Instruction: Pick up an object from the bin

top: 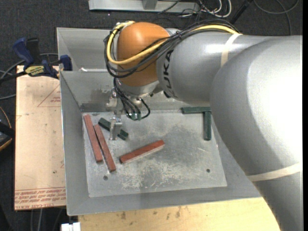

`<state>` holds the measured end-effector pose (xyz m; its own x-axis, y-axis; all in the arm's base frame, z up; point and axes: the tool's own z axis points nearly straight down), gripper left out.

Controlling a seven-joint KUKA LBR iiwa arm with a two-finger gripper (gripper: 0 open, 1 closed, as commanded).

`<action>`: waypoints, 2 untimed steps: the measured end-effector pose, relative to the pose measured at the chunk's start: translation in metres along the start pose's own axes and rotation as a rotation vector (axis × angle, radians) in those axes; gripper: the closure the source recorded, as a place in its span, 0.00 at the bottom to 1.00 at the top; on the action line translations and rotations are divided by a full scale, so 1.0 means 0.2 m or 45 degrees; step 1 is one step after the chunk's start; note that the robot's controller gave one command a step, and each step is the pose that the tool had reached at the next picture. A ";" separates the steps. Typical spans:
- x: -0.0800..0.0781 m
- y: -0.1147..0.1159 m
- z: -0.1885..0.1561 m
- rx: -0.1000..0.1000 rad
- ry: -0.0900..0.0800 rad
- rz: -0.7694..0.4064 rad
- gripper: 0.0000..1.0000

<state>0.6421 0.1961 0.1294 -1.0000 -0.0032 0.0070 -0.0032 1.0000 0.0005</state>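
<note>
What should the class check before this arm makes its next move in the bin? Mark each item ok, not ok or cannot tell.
1. Gripper is over a thing: ok. It hangs over the small dark green pieces at the upper left of the bin floor.
2. Room around that thing: not ok. The two red-brown bars lie close on its left.
3. Third red-brown bar out of the way: ok. It lies apart, toward the middle.
4. Green L-shaped piece out of the way: ok. It lies far off at the right.
5. Something already held: cannot tell.
</note>
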 end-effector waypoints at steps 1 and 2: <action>-0.01 0.00 -0.03 -0.002 -0.010 0.003 0.00; -0.01 -0.03 0.23 -0.003 -0.013 0.119 0.00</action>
<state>0.6429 0.1908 0.0834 -0.9959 0.0902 -0.0031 0.0902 0.9959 0.0025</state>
